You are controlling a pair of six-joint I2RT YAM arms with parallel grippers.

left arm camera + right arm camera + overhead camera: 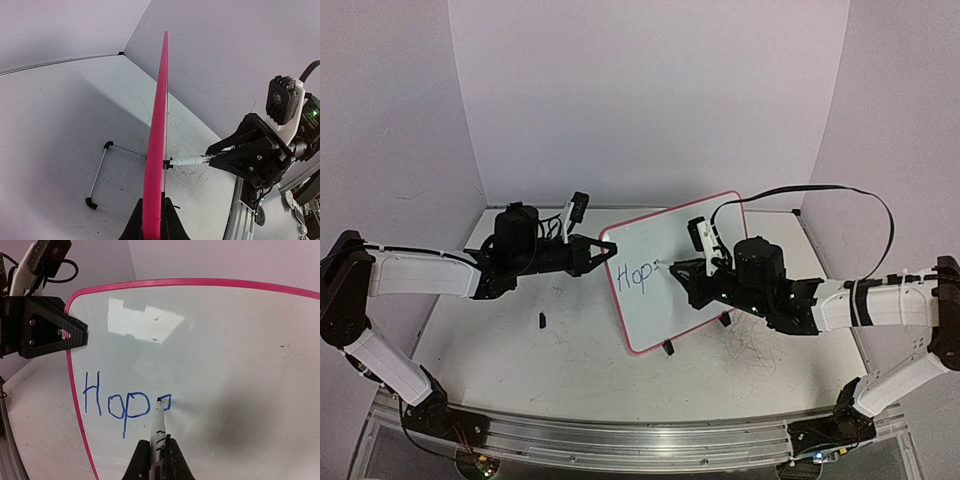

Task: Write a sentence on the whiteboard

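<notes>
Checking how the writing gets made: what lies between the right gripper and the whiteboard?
A marker. The right gripper holds it, with its tip on the whiteboard at the end of the blue letters. The right wrist view shows this best.

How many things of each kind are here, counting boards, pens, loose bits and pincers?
White rectangular whiteboard with pink rim: 1
White marker pen with dark tip: 1
Small black loose piece on the table: 1
Black left pincer and right pincer: 2
Total: 5

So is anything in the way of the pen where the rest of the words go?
Nothing visible blocks the pen. The whiteboard is bare right of the sentence; the left fingers grip only its rim, by the H.
</notes>
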